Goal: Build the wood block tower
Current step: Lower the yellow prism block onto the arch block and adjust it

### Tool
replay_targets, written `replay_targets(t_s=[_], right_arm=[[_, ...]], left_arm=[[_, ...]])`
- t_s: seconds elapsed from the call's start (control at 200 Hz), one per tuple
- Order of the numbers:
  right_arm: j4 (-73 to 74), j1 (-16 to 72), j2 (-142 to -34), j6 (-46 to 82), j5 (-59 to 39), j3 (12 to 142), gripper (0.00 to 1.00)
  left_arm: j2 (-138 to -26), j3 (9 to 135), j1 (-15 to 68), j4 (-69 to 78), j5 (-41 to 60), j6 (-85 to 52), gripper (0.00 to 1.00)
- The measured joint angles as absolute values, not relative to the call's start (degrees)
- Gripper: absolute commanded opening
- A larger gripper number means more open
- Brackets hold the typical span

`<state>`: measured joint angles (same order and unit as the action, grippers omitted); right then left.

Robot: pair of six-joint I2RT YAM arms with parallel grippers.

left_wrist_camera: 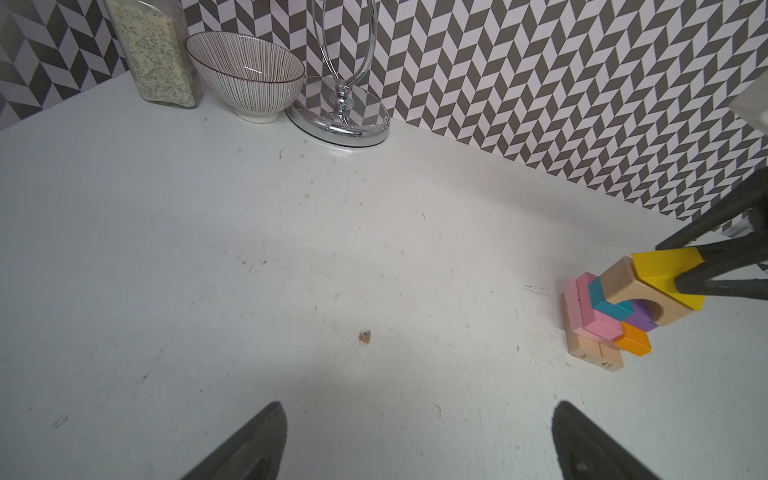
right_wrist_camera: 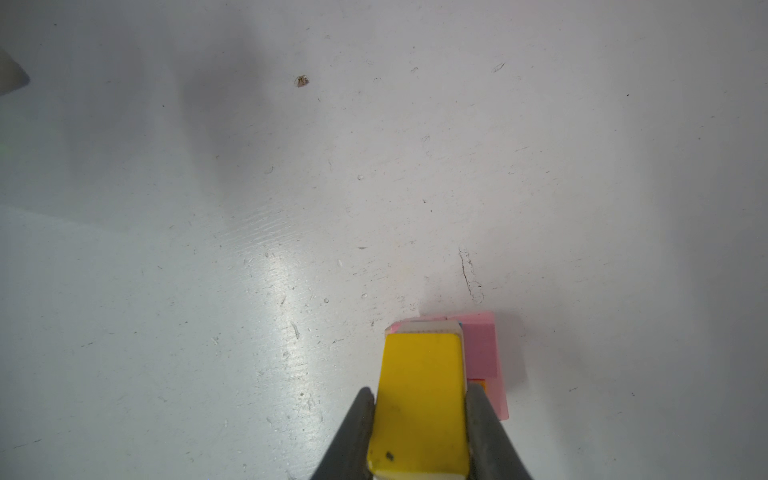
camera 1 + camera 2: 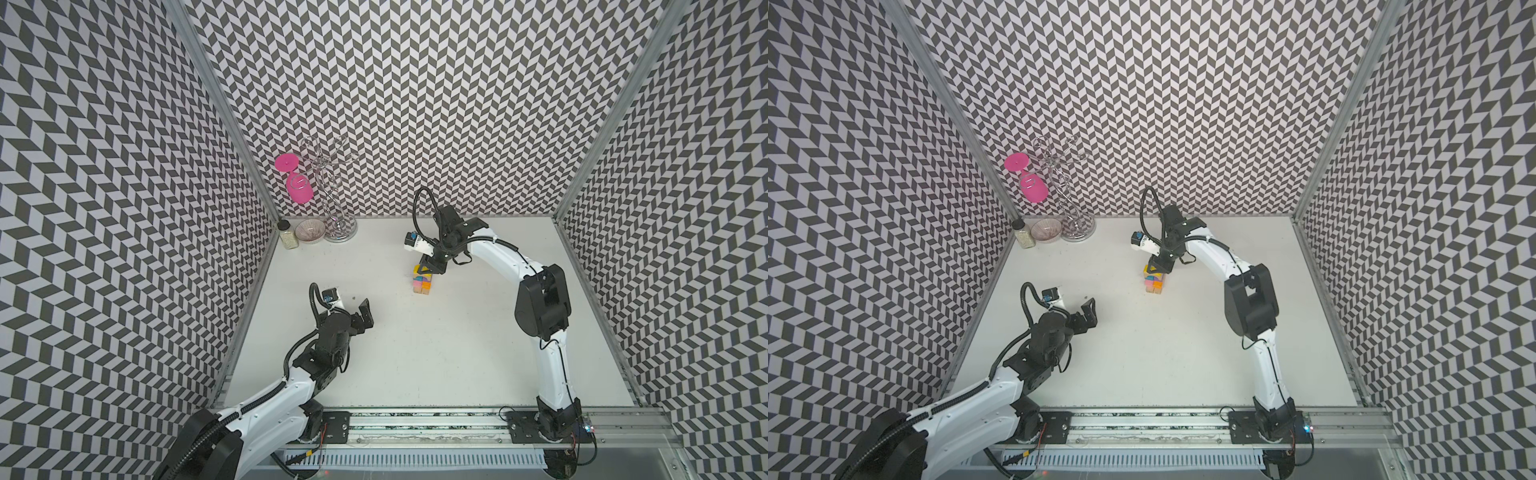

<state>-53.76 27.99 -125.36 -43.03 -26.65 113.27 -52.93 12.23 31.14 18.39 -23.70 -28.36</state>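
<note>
Right gripper (image 2: 419,390) tight around yellow roof block (image 1: 660,274), apparently atop the tower (image 1: 602,322); left gripper (image 1: 419,404) agape.

My arms (image 3: 555,370) are white shells with black joints; black cables (image 3: 312,297) loop behind my left claw (image 3: 365,309) and right claw (image 3: 429,271).

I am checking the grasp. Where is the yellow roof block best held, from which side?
By its two flat opposite sides, from above, as the right gripper holds the yellow roof block; the sloped faces would likely make a grip slip.
</note>
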Motion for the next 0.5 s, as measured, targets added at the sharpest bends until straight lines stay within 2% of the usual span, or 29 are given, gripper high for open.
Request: replay_targets(t_s=[0.501], right_arm=[[-53.74,28.01,-125.38,-43.00,-26.61,113.27,0.14]], left_arm=[[-52.93,12.23,31.14,18.63,-23.44,-28.36,1.00]])
